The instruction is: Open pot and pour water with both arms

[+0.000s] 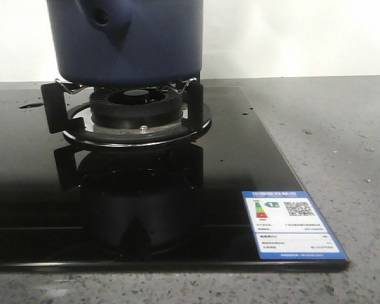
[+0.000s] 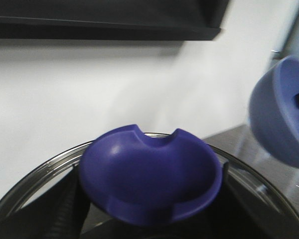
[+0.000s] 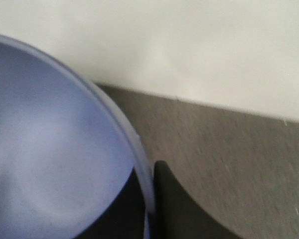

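The dark navy pot [image 1: 130, 44] stands on the burner's pan support, its handle stub with a round hole [image 1: 102, 19] facing the camera; its top is cut off by the frame. In the left wrist view my left gripper [image 2: 149, 186] is shut around the deep-blue knob [image 2: 149, 174] of a glass lid with a steel rim [image 2: 37, 174], one black finger [image 2: 65, 204] on each side. My right gripper [image 3: 150, 184] is shut on the rim of a periwinkle bowl [image 3: 55, 149]. The same bowl [image 2: 281, 112] shows to the side of the lid in the left wrist view.
A gas burner [image 1: 136, 104] with black pan supports [image 1: 50, 107] sits on a glossy black hob [image 1: 38, 209]. A blue energy label [image 1: 291, 221] lies at the hob's front right corner. Grey speckled counter [image 1: 342, 126] extends right; a white wall [image 1: 291, 38] is behind.
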